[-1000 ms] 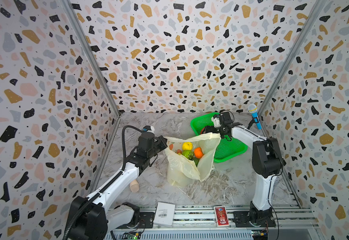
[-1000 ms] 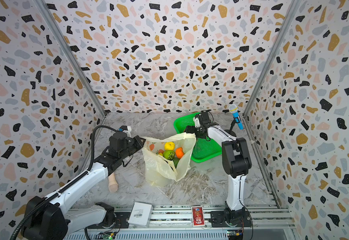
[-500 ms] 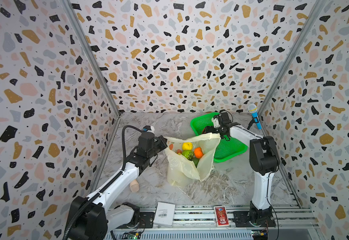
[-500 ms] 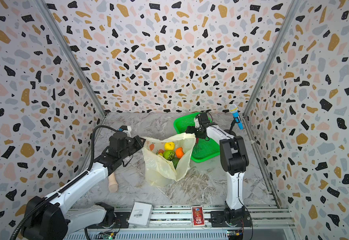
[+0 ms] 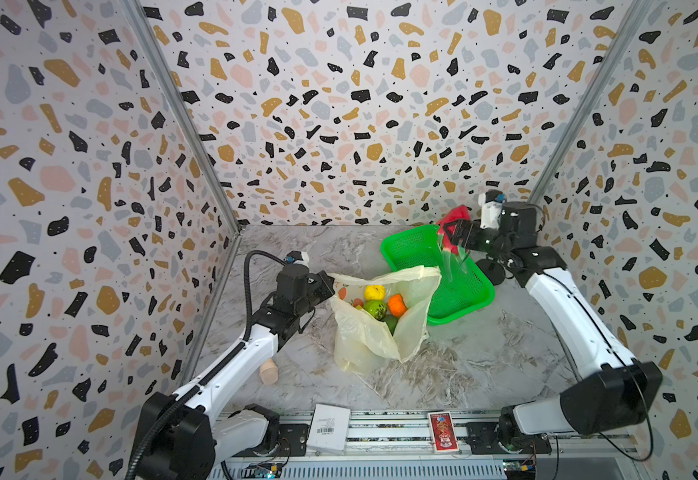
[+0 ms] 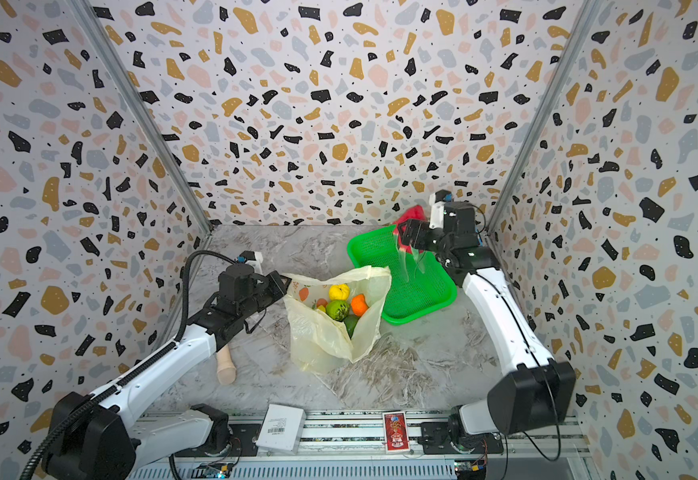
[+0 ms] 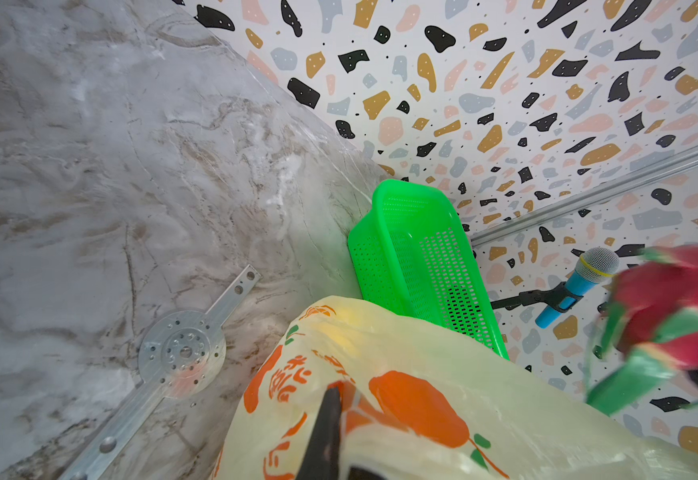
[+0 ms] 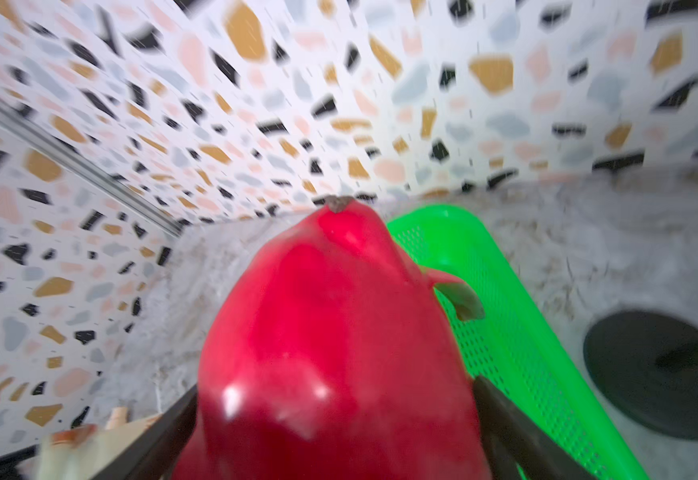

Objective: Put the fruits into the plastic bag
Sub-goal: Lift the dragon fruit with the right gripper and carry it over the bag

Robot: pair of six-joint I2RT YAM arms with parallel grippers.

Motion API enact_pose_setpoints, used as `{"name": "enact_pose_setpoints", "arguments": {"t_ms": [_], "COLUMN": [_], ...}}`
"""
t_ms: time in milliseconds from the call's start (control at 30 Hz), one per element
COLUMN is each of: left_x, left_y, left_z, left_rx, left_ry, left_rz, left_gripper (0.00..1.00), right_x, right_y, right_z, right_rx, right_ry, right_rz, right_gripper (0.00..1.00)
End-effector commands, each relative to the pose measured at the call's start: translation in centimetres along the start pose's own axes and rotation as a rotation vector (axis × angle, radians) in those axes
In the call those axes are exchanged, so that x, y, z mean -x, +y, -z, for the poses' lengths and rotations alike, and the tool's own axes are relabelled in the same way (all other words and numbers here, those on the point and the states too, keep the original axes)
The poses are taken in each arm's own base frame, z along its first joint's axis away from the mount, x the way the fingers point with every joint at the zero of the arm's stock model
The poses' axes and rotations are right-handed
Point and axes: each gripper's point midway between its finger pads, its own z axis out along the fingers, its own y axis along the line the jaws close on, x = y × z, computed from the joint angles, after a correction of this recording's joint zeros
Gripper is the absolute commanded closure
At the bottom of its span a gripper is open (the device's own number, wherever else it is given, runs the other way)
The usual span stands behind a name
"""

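Toy harvest under way: the right gripper (image 5: 449, 237), jaws spread wide around a red-pink fruit (image 8: 330, 332), holds it in the air above the far end of the green mesh basket (image 5: 411, 249) at the far right of the marble table (image 5: 484, 365). The fruit's green leaf tips are blurred in both top views. On the left, the left gripper (image 5: 330, 286) is pinched tight on the left rim of the plastic bag (image 5: 364, 340), whose mouth stands open. In the left wrist view one dark finger (image 7: 326, 428) lies against the printed film. The pale yellow bag stands at the middle of the table, its right edge just beside the basket's near-left side. Inside it lie a yellow fruit (image 5: 374, 292), an orange fruit (image 5: 397, 304), a bumpy light green fruit (image 5: 375, 309) and, nearest, a dark green fruit (image 5: 391, 323). A blue microphone (image 7: 580, 282) on a black stand is just right of the basket, and a wooden peg (image 5: 268, 371) lies beside the left arm.
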Motion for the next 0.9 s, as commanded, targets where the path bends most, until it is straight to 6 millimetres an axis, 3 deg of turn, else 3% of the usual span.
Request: {"name": "enact_pose_setpoints", "arguments": {"t_ms": [0, 100, 200, 267, 367, 567, 867], "left_x": [1.0, 1.0, 1.0, 1.0, 1.1, 1.5, 1.5], "left_y": [-1.7, -1.8, -1.9, -1.8, -2.0, -2.5, -3.2], "left_z": [0.6, 0.6, 0.6, 0.5, 0.4, 0.7, 0.6], "left_rx": [-0.051, -0.053, -0.055, -0.051, -0.055, -0.068, -0.096], "left_ry": [-0.024, -0.023, -0.024, -0.024, -0.022, -0.029, -0.023], "left_rz": [-0.036, -0.035, -0.035, -0.034, -0.031, -0.039, -0.055], "left_gripper": [1.00, 1.00, 1.00, 1.00, 1.00, 1.00, 1.00], "right_x": [5.9, 6.5, 5.0, 2.9, -1.4, -9.5, -15.6], "right_y": [6.6, 13.1, 19.3, 22.4, 25.3, 26.3, 23.1], "right_z": [6.4, 10.8, 14.1, 14.3, 12.6, 8.3, 4.7], "right_rx": [0.171, 0.371, 0.579, 0.681, 0.768, 0.700, 0.581], "right_ry": [-0.208, -0.293, -0.319, -0.278, -0.174, 0.014, 0.174], "right_rz": [0.127, 0.243, 0.305, 0.309, 0.305, 0.404, 0.525], "right_gripper": [0.80, 0.80, 0.80, 0.80, 0.80, 0.81, 0.83]}}
